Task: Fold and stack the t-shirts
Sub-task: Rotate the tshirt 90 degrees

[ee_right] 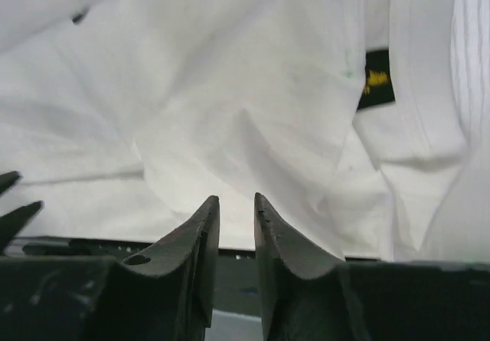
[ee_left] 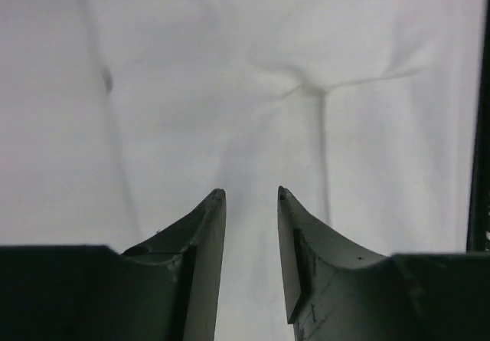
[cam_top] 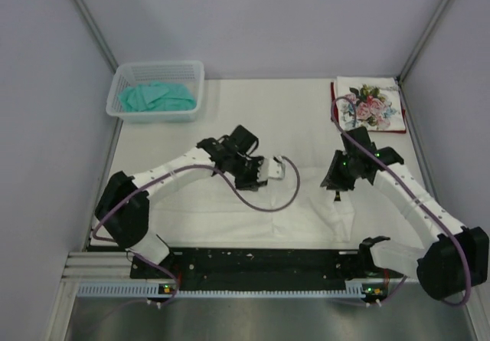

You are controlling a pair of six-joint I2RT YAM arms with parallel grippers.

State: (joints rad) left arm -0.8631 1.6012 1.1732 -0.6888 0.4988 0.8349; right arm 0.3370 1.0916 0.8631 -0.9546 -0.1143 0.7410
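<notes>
Nearest the arm bases, the large white cloth t-shirt (cam_top: 306, 218) lies rumpled across the front of the white worktop (cam_top: 253, 111), its near hem close to the black base rail (cam_top: 260, 260). Cloth dragged nearward could slip over that rail and catch.

Just above the shirt, the left end effector (ee_left: 251, 195) is released, its jaws apart with nothing between them, over a fairly flat stretch marked by a few creases. The right end effector (ee_right: 236, 199) is also released, with a narrower gap and nothing in it, over heaped folds near the small dark neck label (ee_right: 375, 80). Pinching into those heaped folds would likely take several layers or only the top one, and the fold would come out skewed. If one side lifts before the other, the shirt may twist. The purple cable (cam_top: 260, 203) loops low from the left arm and could snag on the cloth.

Farther back right, the folded rose-print t-shirt (cam_top: 371, 105) rests on a dark red t-shirt (cam_top: 334, 90). A careless set-down there could push that stack askew. At the far left stands the pale plastic mesh basket (cam_top: 122, 109) holding teal cloth (cam_top: 157, 96), well apart.
</notes>
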